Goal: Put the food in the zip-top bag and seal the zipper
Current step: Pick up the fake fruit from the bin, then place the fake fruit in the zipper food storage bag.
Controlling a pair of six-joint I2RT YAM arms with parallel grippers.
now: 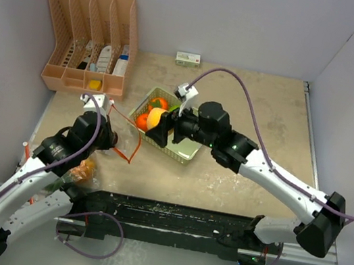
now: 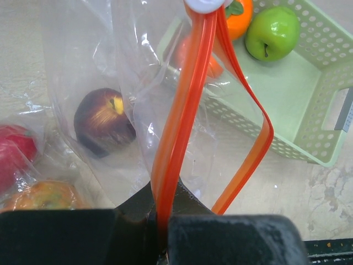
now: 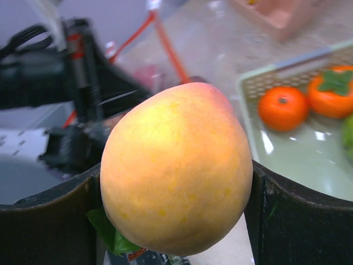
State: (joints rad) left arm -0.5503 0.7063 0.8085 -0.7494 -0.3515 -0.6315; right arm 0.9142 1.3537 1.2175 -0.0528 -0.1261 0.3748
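1. Nearest, on the left of the bench (image 1: 251, 180), the left tool (image 2: 161, 232) is pinched narrow on the orange zipper strip (image 2: 185, 110) of the zip-top bag (image 2: 94, 61).
2. The left wrist view best shows the bag's contents. A dark purple fruit (image 2: 103, 122) lies on its side behind the clear film, with a red piece (image 2: 14, 154) and an orange-yellow piece (image 2: 44, 196) to its left.
3. The strip's long axis runs from the tool away toward the basket (image 2: 309, 110). One band is straight and the other bows out to the right, so the mouth stands parted.
4. Farther, at mid-bench, the right tool (image 3: 175, 221) clamps the yellow mango (image 3: 176, 171) by its sides, over the basket's left rim and just right of the bag mouth.
5. The right wrist view gives its pose. The long axis is near upright and leaning right, with the pink-tinged narrow end up and a green leaf (image 3: 110, 234) under the broad end. From above it is only a small yellow blob.
6. In the basket lie two oranges (image 3: 282, 107) and a green fruit (image 2: 272, 32).
7. Farthest are a pink organizer (image 1: 90, 42) at far left and a small white-and-green box (image 1: 189, 58) by the back wall, both clear only in the top view.
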